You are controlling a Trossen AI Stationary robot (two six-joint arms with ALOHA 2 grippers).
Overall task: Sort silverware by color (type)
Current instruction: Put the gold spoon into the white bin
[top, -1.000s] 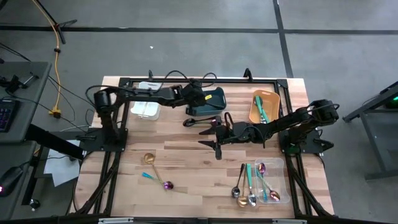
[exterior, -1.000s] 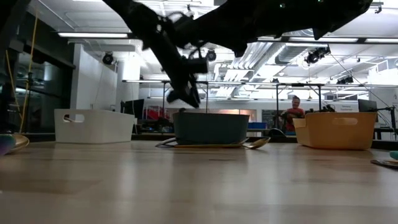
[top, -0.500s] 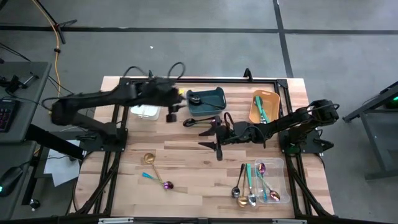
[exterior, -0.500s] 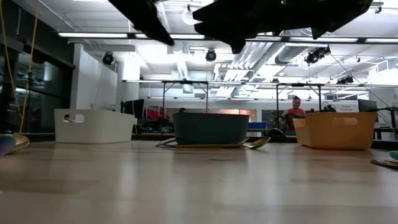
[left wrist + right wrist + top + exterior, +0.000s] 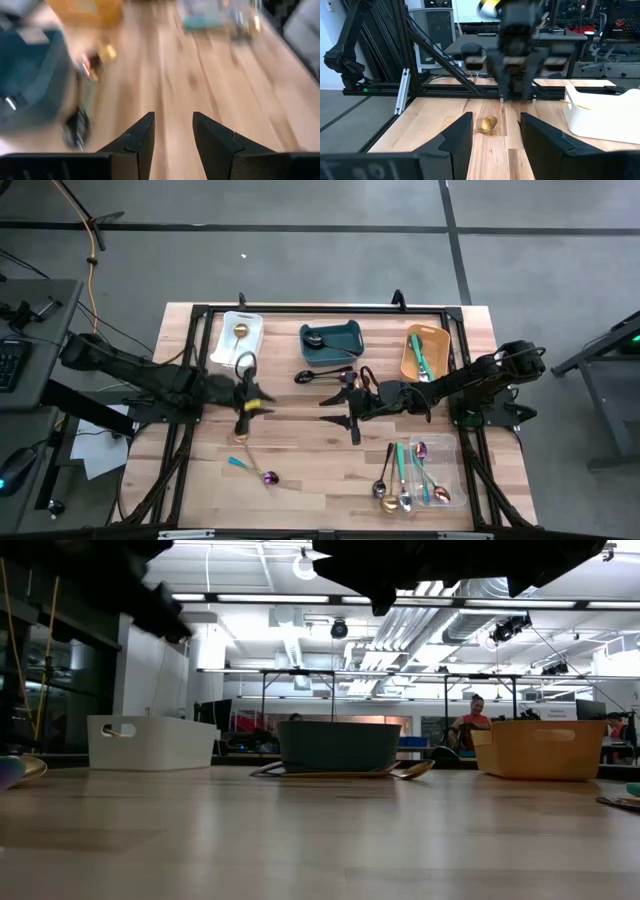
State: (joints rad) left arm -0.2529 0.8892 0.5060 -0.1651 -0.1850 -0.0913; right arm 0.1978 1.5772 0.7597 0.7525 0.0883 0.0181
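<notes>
**Both grippers open and empty above the wooden table**

Over the left half of the light wooden table (image 5: 300,430), the left gripper (image 5: 243,406) hangs with its two dark fingers (image 5: 142,137) parted and nothing between them. Just beside that gripper lies a gold spoon (image 5: 239,434) with a round bowl, and a little further on a teal-handled spoon with an iridescent purple bowl (image 5: 252,470). Behind the fingers stands the white rectangular plastic bin (image 5: 240,340) with one gold spoon in it.

Near the table's middle, the right gripper (image 5: 351,412) holds still, its fingers (image 5: 455,137) likewise spread and holding nothing; the gold spoon shows on the boards between them, well ahead, below the left gripper. Beside these fingers, black utensils (image 5: 325,375) lie on the wood next to the teal rectangular bin (image 5: 331,342), which holds what looks like one black spoon. To the fingers' other side sits the clear bin (image 5: 425,473) with a mixed bunch of silver, gold, teal and purple pieces. The orange bin (image 5: 425,352) holds teal-handled pieces.
</notes>
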